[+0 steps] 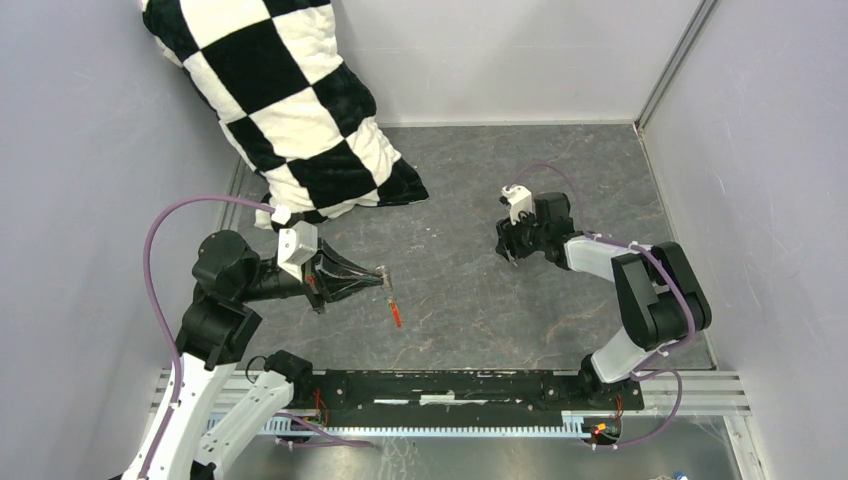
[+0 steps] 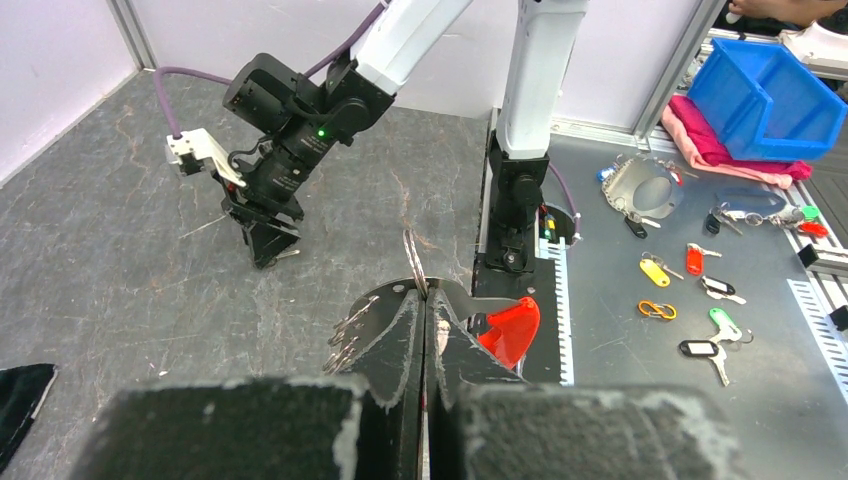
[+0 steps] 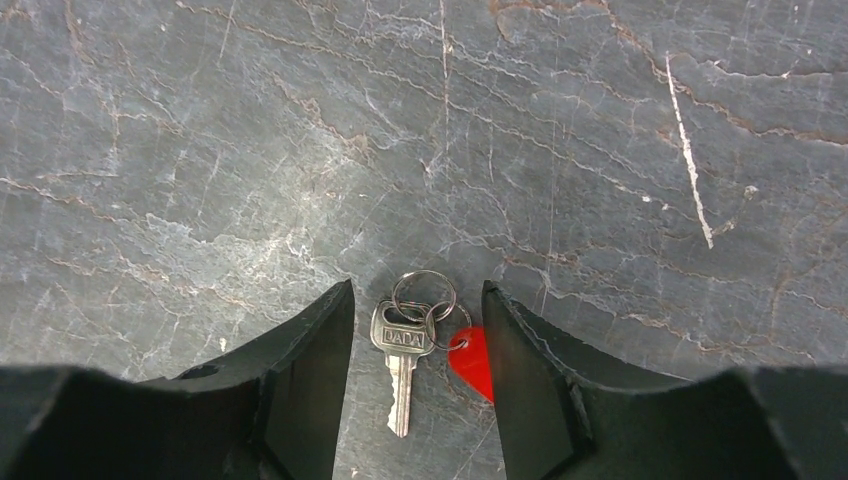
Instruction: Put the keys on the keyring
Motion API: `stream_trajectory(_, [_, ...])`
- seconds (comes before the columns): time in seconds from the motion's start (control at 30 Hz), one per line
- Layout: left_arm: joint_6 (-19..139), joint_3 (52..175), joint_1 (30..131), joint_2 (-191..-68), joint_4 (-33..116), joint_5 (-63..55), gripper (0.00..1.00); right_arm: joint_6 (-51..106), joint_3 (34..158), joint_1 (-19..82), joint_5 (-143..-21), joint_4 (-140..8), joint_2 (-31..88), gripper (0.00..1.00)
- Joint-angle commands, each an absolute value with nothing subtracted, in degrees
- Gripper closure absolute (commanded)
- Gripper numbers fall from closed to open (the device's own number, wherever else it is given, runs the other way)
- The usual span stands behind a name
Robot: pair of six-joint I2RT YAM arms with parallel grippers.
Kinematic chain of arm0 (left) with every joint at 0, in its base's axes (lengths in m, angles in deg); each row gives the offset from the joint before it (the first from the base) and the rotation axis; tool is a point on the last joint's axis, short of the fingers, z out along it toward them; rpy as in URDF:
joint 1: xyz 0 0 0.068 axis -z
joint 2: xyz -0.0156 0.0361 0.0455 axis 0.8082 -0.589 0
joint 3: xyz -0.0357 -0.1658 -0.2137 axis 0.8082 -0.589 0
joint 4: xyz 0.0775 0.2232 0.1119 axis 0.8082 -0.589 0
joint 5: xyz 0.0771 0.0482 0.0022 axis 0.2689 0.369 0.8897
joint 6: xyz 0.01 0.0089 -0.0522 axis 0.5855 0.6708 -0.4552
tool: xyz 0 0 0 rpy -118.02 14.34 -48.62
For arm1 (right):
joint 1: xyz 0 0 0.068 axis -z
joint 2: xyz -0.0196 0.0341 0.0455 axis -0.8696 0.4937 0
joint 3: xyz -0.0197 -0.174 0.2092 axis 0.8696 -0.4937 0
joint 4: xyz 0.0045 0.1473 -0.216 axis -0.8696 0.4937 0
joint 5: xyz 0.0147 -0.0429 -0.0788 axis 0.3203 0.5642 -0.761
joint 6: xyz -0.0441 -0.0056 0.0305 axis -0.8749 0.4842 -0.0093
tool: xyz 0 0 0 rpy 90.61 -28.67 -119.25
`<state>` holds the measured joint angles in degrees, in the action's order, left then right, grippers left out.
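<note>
Left gripper (image 2: pixel 425 305) jaws pinch keyring (image 2: pixel 412 258); right gripper (image 3: pixel 418 325) jaws spread around silver key (image 3: pixel 399 352) flat on bench (image 3: pixel 560 140). Risk: jaws scrape bench, key slips out.

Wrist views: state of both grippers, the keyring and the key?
left gripper, shut on the keyring
keyring, edge-up in the jaws, red tag dangling
right gripper, open, straddling the silver key
silver key, flat on the table, not gripped
</note>
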<state>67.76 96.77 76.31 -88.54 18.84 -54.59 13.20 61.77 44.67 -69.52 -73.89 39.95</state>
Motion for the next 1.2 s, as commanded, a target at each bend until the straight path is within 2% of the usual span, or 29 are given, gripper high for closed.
stream_trajectory(0.0, [70.96,98.74,76.58,-88.49,20.00,-55.81,0.98,11.42,63.05,44.65,-69.92,-74.36,41.13,0.44])
stream_trajectory(0.13, [70.94,98.68,76.59,-88.25,19.97,-55.61,0.98,12.33,62.65,44.70,-69.27,-75.41,42.03,0.51])
stream_trajectory(0.37, [70.89,98.65,76.59,-87.87,19.97,-55.38,0.98,15.44,59.01,43.94,-66.61,-80.66,40.37,0.72])
stream_trajectory(0.7, [70.68,98.51,76.55,-87.47,20.02,-54.98,0.98,18.02,55.13,42.62,-62.84,-86.40,35.40,0.92])
stream_trajectory(1.07, [70.88,98.25,76.58,-87.79,20.17,-54.93,0.98,19.04,51.55,42.40,-63.21,-87.09,30.37,0.92])
stream_trajectory(1.1, [70.86,98.19,76.57,-87.79,20.18,-54.94,0.98,18.92,51.44,42.26,-64.52,-86.83,30.38,0.88])
stream_trajectory(1.17, [70.77,98.15,76.51,-87.68,20.38,-54.88,0.98,17.68,52.23,41.11,-67.06,-84.93,31.03,0.72])
